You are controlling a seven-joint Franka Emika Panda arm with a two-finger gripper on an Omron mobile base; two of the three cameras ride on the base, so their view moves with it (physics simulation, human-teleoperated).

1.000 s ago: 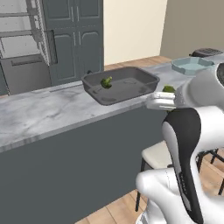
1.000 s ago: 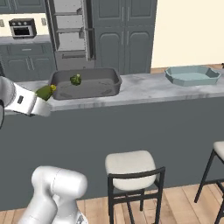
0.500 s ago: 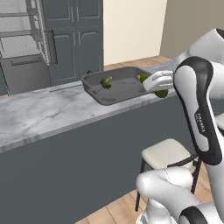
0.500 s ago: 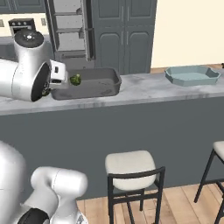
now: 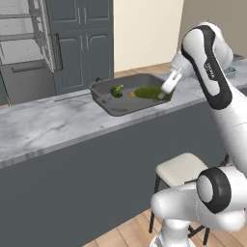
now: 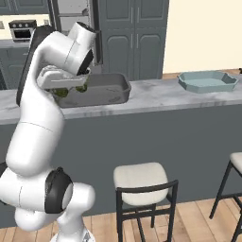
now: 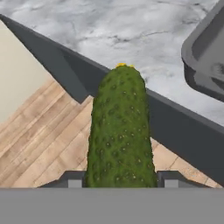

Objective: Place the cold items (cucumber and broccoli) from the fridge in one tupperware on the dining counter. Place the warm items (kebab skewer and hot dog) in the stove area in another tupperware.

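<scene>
The gripper (image 5: 163, 94) is clamped on the cucumber (image 5: 148, 91), held in front of the dark tupperware (image 5: 109, 103) on the counter, with the 1 broccoli (image 5: 116, 90) inside. Best to lower it fully within the walls before releasing.

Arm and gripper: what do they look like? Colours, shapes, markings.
Glossy white rounded arm links with black joint bands and a dark disc on the lower joint; small dark lettering on the upper link. White hand, gripper with two small dark grey fingertips. No cables visible.

A cushioned stool (image 6: 144, 184) stands on the wood floor (image 7: 39, 144) against the grey marble bench (image 5: 53, 120). Behind are dark cabinets (image 6: 137, 38) and what looks like a microwave (image 6: 20, 29).
</scene>
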